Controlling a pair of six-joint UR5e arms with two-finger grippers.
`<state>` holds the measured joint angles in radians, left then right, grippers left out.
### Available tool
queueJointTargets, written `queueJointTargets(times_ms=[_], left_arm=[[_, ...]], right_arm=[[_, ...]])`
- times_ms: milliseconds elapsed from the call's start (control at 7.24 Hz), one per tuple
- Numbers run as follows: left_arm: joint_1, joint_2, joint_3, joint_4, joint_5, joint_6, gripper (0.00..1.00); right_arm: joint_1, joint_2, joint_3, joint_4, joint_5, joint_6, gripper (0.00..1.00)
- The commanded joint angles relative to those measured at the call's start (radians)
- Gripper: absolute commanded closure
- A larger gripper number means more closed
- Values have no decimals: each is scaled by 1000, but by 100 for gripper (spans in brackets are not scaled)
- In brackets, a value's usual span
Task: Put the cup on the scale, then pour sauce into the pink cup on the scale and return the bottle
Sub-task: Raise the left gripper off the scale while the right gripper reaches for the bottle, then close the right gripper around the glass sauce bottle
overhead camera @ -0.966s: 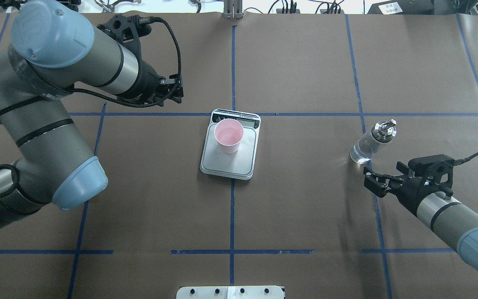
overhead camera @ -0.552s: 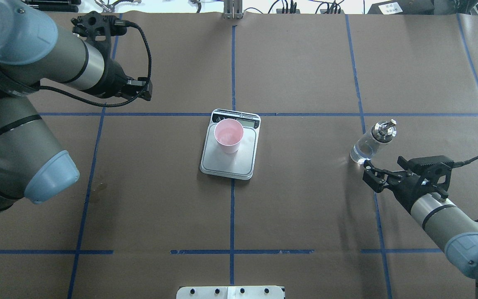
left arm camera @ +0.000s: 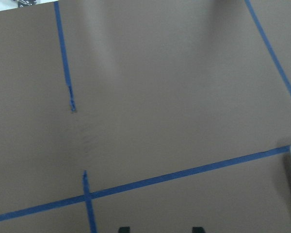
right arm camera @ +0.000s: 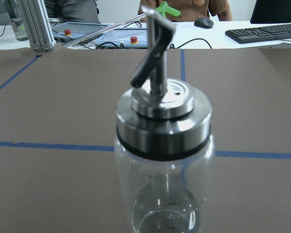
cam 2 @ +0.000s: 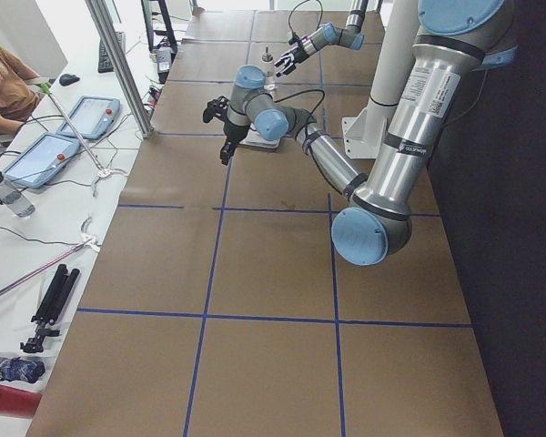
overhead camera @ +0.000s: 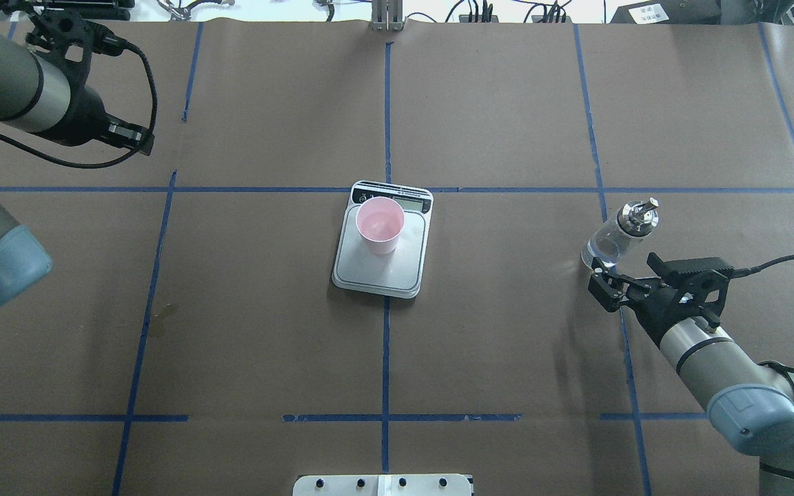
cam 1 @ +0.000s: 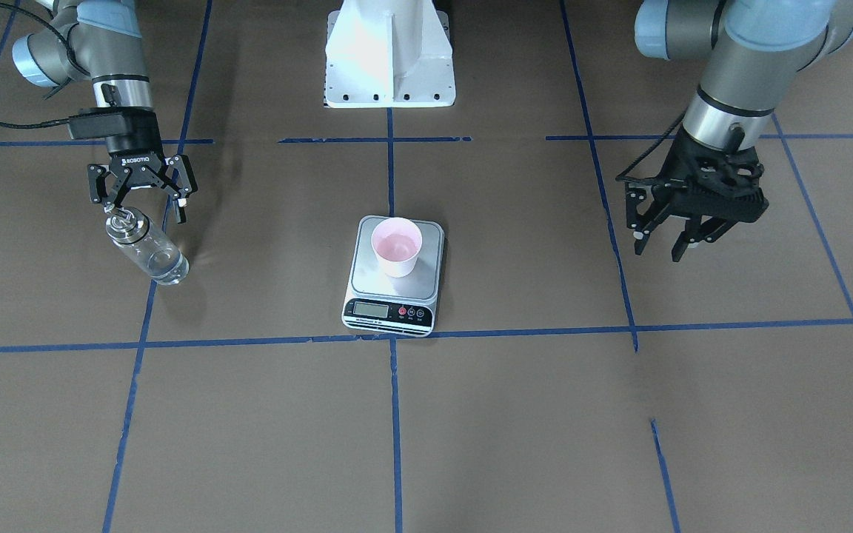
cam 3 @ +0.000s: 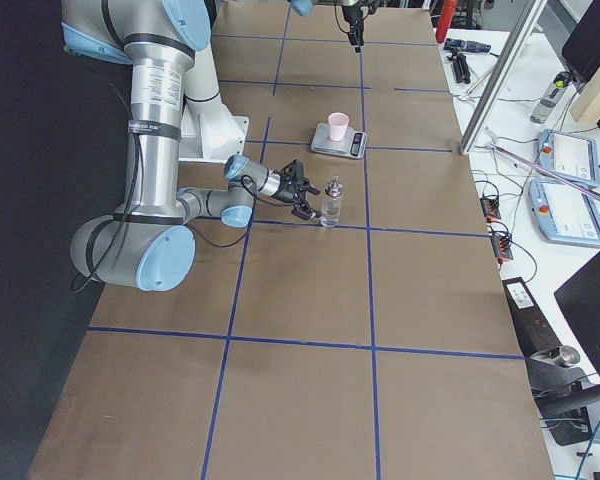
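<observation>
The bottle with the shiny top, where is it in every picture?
Front-facing: bottle far left.
Overhead: bottle far right.
Exterior left: bottle tiny, top middle.
Exterior right: bottle just above centre.
Left wrist: not there.
Right wrist: bottle fills the centre.
Landmark: the scale holding the pink cup.

The table (overhead camera: 507,344) is covered in brown paper, marked into squares by blue tape lines (overhead camera: 385,358) and lit evenly and brightly. Along one side runs a white bench (cam 2: 36,228) with two tablets (cam 2: 89,116), a keyboard (right arm camera: 264,32) and a mouse (right arm camera: 203,22). A person (cam 2: 5,82) in an orange-brown top sits there, beyond a metal post (cam 2: 118,64). The opposite side is a dark backdrop (cam 2: 519,228).
</observation>
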<state>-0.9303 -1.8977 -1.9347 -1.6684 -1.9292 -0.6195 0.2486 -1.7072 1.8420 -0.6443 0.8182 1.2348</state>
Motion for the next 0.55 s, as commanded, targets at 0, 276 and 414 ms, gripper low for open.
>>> queueJointTargets(times_ms=[0,276,414], left_arm=[[-15,26,8,-1,-1,47,46],[-16,35,10,-2,-1,47,46],[-16,35,8,-2,-1,47,45]], right_arm=[[0,21,-42,2,-33,0,0],[0,37,-49,2,-33,0,0],[1,50,-52,0,-33,0,0]])
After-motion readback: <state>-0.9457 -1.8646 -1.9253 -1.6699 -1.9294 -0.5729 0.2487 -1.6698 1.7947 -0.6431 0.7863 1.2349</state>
